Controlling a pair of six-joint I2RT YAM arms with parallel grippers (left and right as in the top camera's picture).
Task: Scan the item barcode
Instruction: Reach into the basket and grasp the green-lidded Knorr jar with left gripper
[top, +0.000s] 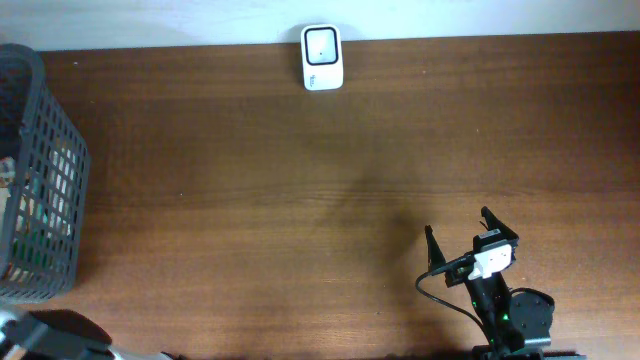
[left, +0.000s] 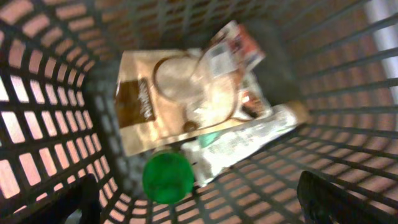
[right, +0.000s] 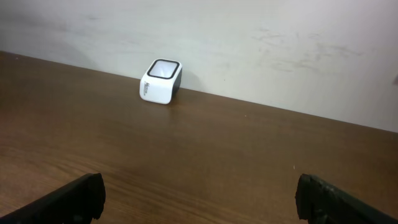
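The task appeared to stand at its first step, picking out an item to scan, with nothing lifted yet; the left end effector (left: 196, 193) hung over the dark grey plastic lattice basket (left: 50, 124), its fingers spread wide at the lower corners of the left wrist view, holding nothing and touching nothing; in the basket's bottom, at the middle of that view, lay the candidates in a loose heap: a flat brown-and-white pouch (left: 140, 106), a bottle with a round green cap (left: 168, 177) below it, and a white printed tube (left: 249, 137) slanting to the right, with smaller packets among them too blurred to name; the next move probably called for a straight descent between the basket walls and a grip on one item lying clear of the rest, the green cap seeming the easiest; the right end effector (right: 199, 199) stood wide open and empty too, low at the lower right of the overhead view above the brown wooden table (top: 300, 200), facing the small white box-shaped barcode scanner with a dark-framed pale window (right: 161, 81); the scanner sat at the table's far edge, top centre overhead, well apart from the basket at the left edge.
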